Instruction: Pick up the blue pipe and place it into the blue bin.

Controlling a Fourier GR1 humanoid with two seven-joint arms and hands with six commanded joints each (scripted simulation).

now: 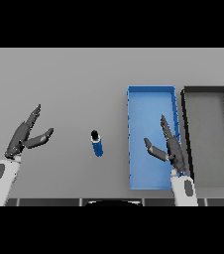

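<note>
A short blue pipe (97, 144) with a dark open end lies on the grey table, near the middle. To its right stands the blue bin (150, 106), long and shallow, with nothing inside. My right hand (172, 149) hovers over the bin's near right part, fingers straight and thumb spread toward the pipe, holding nothing. My left hand (24, 136) is at the left side of the table, open, well apart from the pipe.
A dark grey bin (209, 94) sits right beside the blue bin, on its right. The table's front edge runs just below both wrists.
</note>
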